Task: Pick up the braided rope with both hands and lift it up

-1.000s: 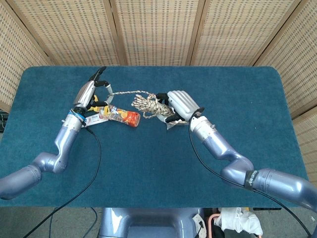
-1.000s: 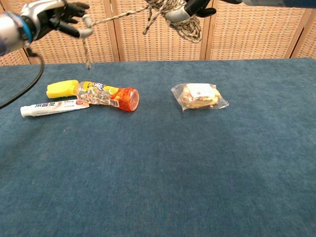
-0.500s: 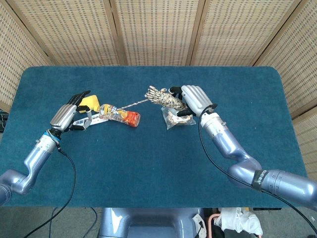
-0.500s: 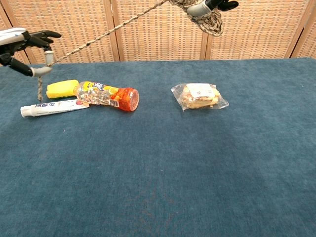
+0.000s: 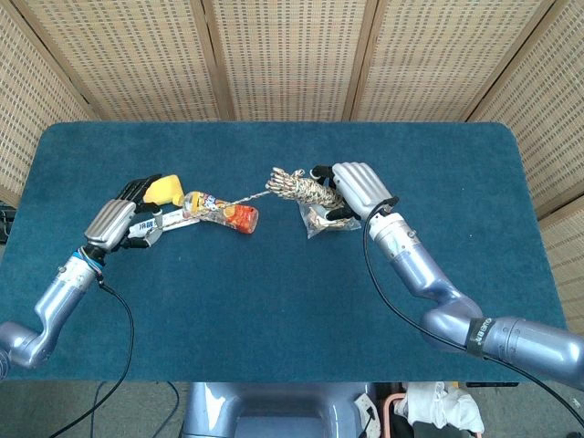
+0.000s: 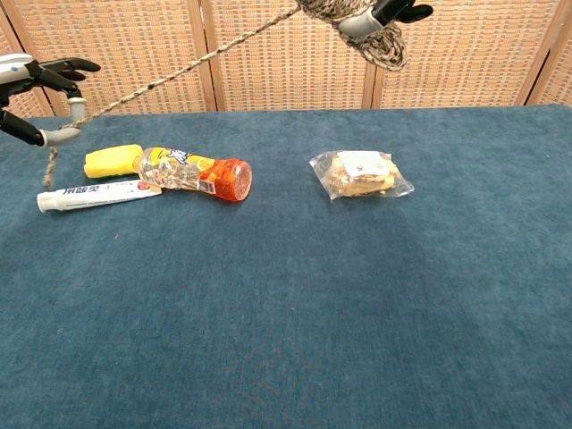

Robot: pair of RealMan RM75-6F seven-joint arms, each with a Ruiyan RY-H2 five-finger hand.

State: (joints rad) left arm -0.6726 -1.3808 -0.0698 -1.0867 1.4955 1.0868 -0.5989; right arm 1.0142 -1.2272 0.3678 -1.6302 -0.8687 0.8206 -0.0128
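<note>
The rope [image 6: 179,73] hangs taut above the bench [image 5: 292,301] — its bundled end gripped by the right hand [image 5: 358,189], its loose end draped over the open left hand's thumb.

The braided rope [image 6: 183,71] hung off the table. Its beige strand ran taut, rising toward a bundled coil.

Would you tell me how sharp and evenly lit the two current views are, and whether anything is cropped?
Head view: even, soft light, sharp, no glare. Chest view: sharp too, but the right hand and the braided rope bundle are cut by the top edge, the left hand by the left edge.
</note>
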